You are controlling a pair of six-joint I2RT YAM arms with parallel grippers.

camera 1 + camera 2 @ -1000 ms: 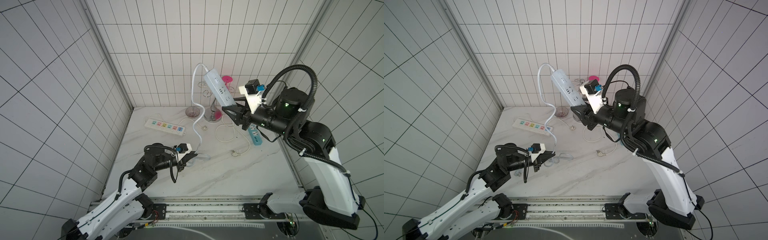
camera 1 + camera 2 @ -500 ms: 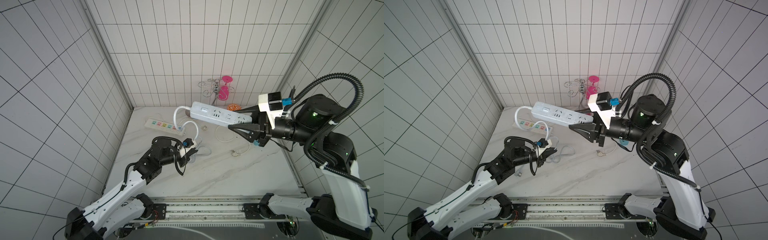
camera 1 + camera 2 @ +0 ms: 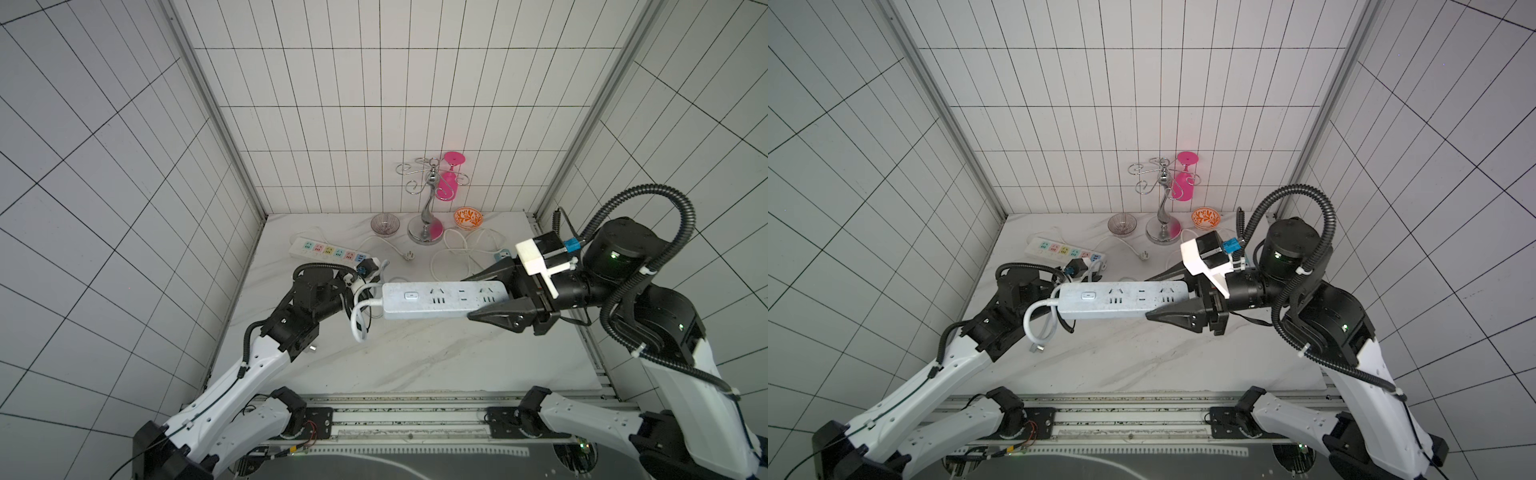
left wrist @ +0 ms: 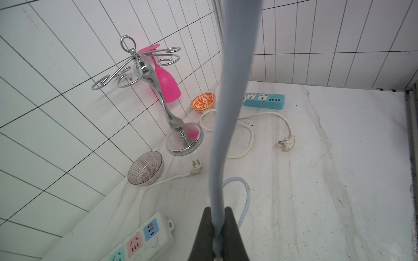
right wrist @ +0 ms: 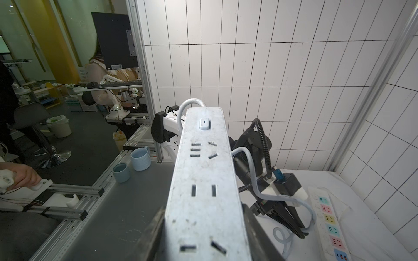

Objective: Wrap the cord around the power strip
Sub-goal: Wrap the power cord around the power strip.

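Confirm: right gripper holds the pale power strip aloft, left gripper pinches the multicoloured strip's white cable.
Wrong cable. The left gripper pinches the pale blue-grey cord of the power strip, as the left wrist view shows; the right gripper holds that strip aloft.

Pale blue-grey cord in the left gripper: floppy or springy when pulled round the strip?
Probably flexible but springy: the cord forms rounded loops beside the power strip instead of hanging limp. Likely light: the left gripper, shut on it, pinches it at the tips. Its smooth round jacket may slide in that grip under tension.
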